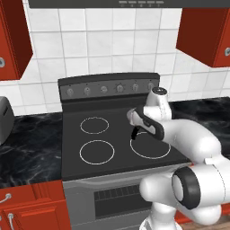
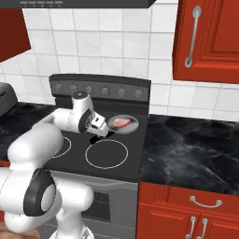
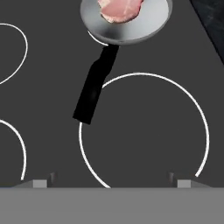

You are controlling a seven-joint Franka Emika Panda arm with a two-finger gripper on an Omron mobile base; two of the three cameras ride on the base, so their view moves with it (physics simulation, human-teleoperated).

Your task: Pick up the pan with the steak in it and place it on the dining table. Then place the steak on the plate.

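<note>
Honestly we can't read any writing or brand anywhere, even on the stove's (image 2: 100, 140) knob panel (image 2: 98, 90), where the markings are too small to make out. From the right base view we get the pan (image 2: 124, 124) with the steak (image 2: 120, 122) on the back right burner, its black handle (image 3: 94, 87) pointing toward the robot, while the left base view has the arm blocking that spot. Looking down from the hand view, the gripper (image 3: 111, 183) hangs over the front burner ring (image 3: 144, 131) near the handle, jaws spread wide and holding nothing.
</note>
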